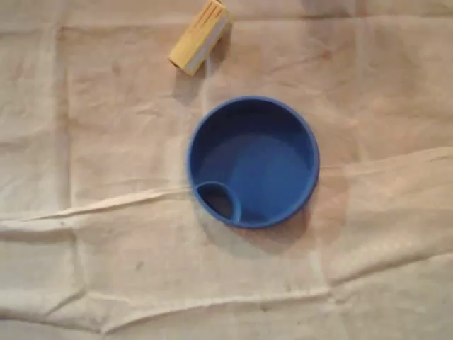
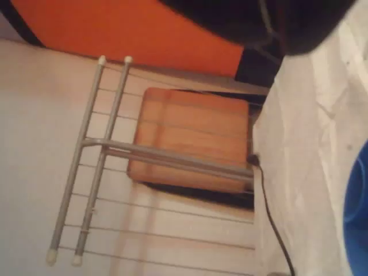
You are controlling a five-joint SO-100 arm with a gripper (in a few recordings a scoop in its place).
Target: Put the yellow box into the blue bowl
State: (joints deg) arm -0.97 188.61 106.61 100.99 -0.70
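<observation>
Blue bowl (image 1: 262,163), yellow box (image 1: 200,37) well apart

Yellow box (image 1: 200,37): warm mustard, with a pale grey-white band along one long side. Blue bowl (image 1: 269,170): solid deep blue, no pattern, darker in its small oval pocket. Cloth (image 1: 106,142): plain cream, faintly pinkish. In the wrist view, a bright orange panel (image 2: 132,29), honey-brown wooden board (image 2: 192,138), grey metal rack (image 2: 98,161), black cable (image 2: 270,213).

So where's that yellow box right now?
In the overhead view, the yellow rectangular box lies on the cream cloth near the top edge, up-left of the round blue plastic bowl, apart from it.
</observation>
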